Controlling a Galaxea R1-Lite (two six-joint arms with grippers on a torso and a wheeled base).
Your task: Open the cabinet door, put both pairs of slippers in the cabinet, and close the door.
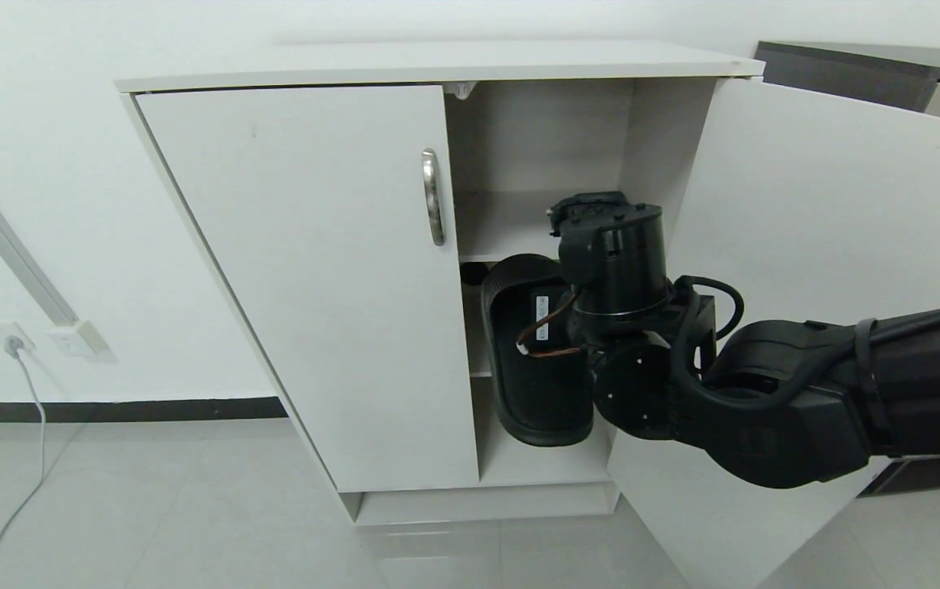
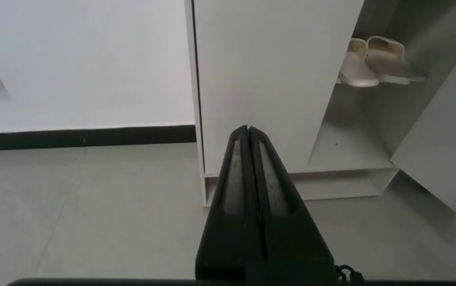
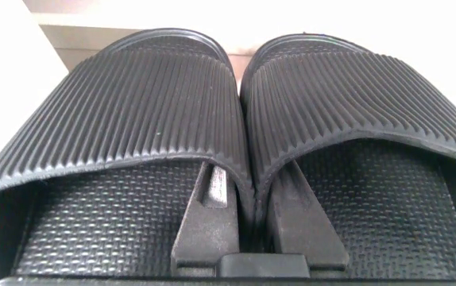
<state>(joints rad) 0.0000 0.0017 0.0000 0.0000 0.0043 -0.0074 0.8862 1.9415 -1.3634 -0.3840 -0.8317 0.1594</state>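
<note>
Head view: the cabinet (image 1: 437,61) has its R door (image 1: 805,204) swung wide open, so step one is done. The L door (image 1: 298,270) is shut. My R gripper (image 3: 252,199) holds the black pair (image 1: 531,360) at the mouth of the open side. The pair stands on end in front of the shelf edges, w/ its low end just above the bottom board. I can't tell if it touches the board. I think this pair is not set down yet. In the R wrist view, one finger (image 3: 208,199) sits inside each shoe, & the two pinch the inner walls together, so both shoes hang as one. The L wrist view shows a pale pair (image 2: 375,62) lying side by side on a shelf (image 2: 347,143) inside, so I judge that pair is put away. That makes the job about half done or a bit more. What's left: push the black pair in, let go, pull my arm out, then shut the R door. My L gripper (image 2: 249,135) hangs over the floor (image 2: 93,206) in front of the cabinet, w/ its fingers pressed flat together & nothing in them. The black pair looks soft & rubbery, w/ thin ridges across the top bands & tiny bumps on the foot beds. Both shoes sit close, sides touching.
</note>
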